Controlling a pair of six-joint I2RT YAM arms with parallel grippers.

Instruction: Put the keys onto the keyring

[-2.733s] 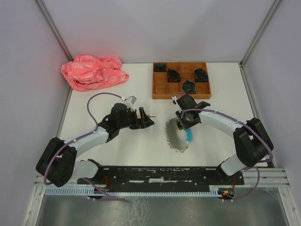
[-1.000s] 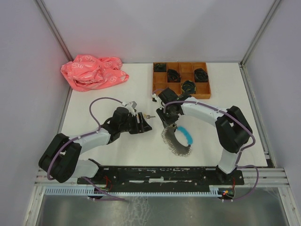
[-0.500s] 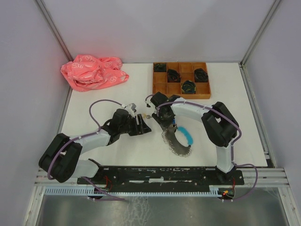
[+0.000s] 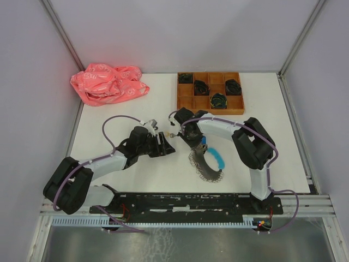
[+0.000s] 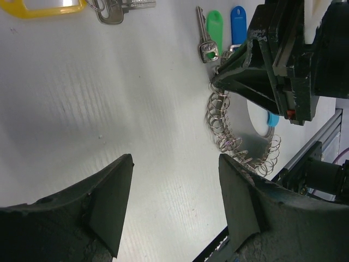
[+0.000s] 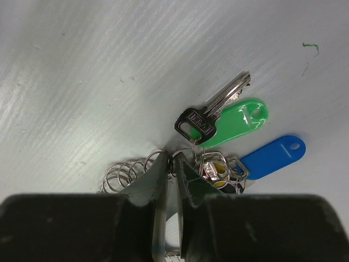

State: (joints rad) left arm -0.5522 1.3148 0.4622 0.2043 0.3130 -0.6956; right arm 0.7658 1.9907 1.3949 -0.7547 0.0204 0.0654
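The keyring (image 4: 206, 166) lies mid-table, a hoop of silvery rings with a light-blue section (image 4: 217, 156). My right gripper (image 4: 192, 142) is shut on the hoop's upper left end. In the right wrist view the jaws (image 6: 173, 161) pinch the hoop wire beside a green-tagged key (image 6: 229, 123), a blue tag (image 6: 271, 156) and loose rings (image 6: 125, 172). My left gripper (image 4: 170, 146) is open and empty, just left of the keyring, with bare table between its fingers (image 5: 114, 185). A yellow-tagged key (image 5: 112, 11) lies loose beyond it, also seen in the top view (image 4: 172, 134).
A wooden compartment tray (image 4: 185, 102) with black coiled bundles stands at the back, right of centre. A crumpled pink bag (image 4: 109, 83) lies at the back left. Walls enclose the table on three sides.
My right gripper has moved left towards the left gripper, while the keyring has stayed in about the same place. The yellow-tagged key still lies on the table.
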